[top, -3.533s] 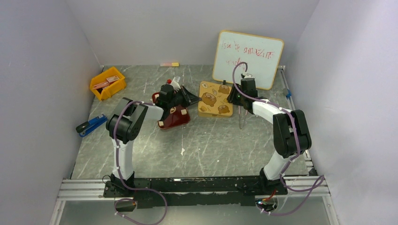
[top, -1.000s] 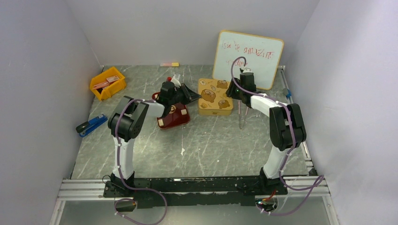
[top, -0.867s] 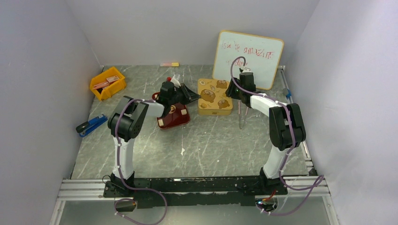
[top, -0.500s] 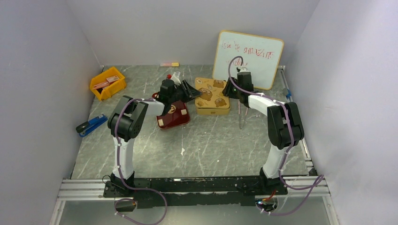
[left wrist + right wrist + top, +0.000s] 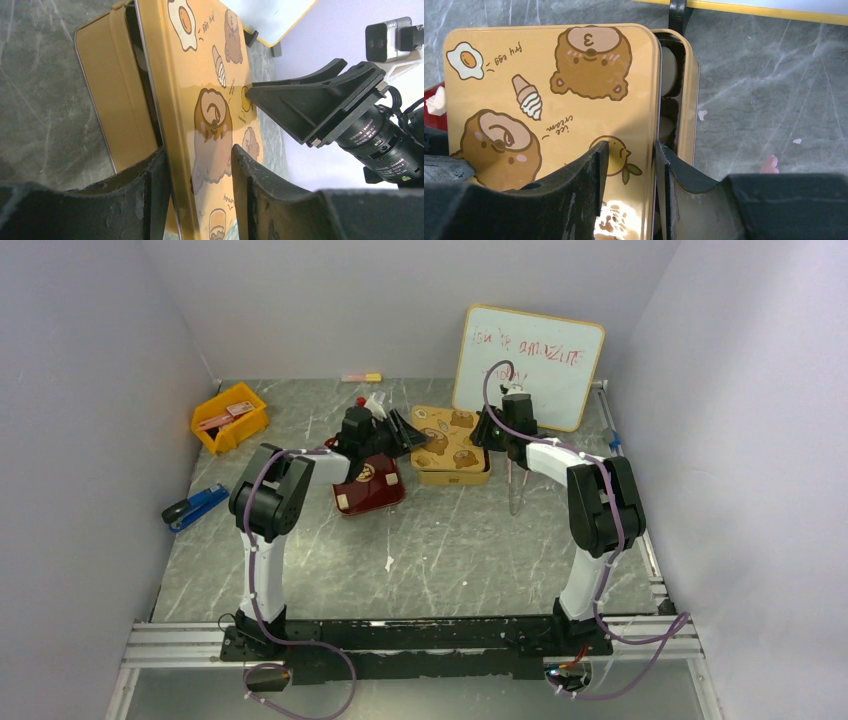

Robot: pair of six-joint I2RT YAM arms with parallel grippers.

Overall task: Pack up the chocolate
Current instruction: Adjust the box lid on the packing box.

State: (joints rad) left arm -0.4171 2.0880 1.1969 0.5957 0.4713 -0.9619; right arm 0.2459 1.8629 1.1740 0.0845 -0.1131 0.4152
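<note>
A gold lid with bear pictures [image 5: 447, 440] hangs slightly askew over its gold tin base [image 5: 452, 477]. My left gripper [image 5: 410, 435] is part open at the lid's left edge; in the left wrist view its jaws [image 5: 197, 155] straddle the lid [image 5: 210, 75], with the base [image 5: 110, 90] beside it. My right gripper [image 5: 483, 433] is part open at the lid's right edge [image 5: 631, 150]. In the right wrist view the lid [image 5: 554, 85] sits off the base wall [image 5: 692, 85], and pale tan chocolate pieces [image 5: 667, 62] show in the gap. A dark red tray [image 5: 370, 490] lies left of the tin.
A whiteboard [image 5: 528, 365] leans at the back right, just behind my right gripper. A yellow bin [image 5: 230, 418] and a blue stapler [image 5: 195, 505] are at the left. A pair of tongs lies right of the tin. A white scrap [image 5: 389, 562] lies mid-table.
Both grippers have carried the lid a little back and left and levelled it over the tin base. The right arm has drawn in towards the whiteboard.
</note>
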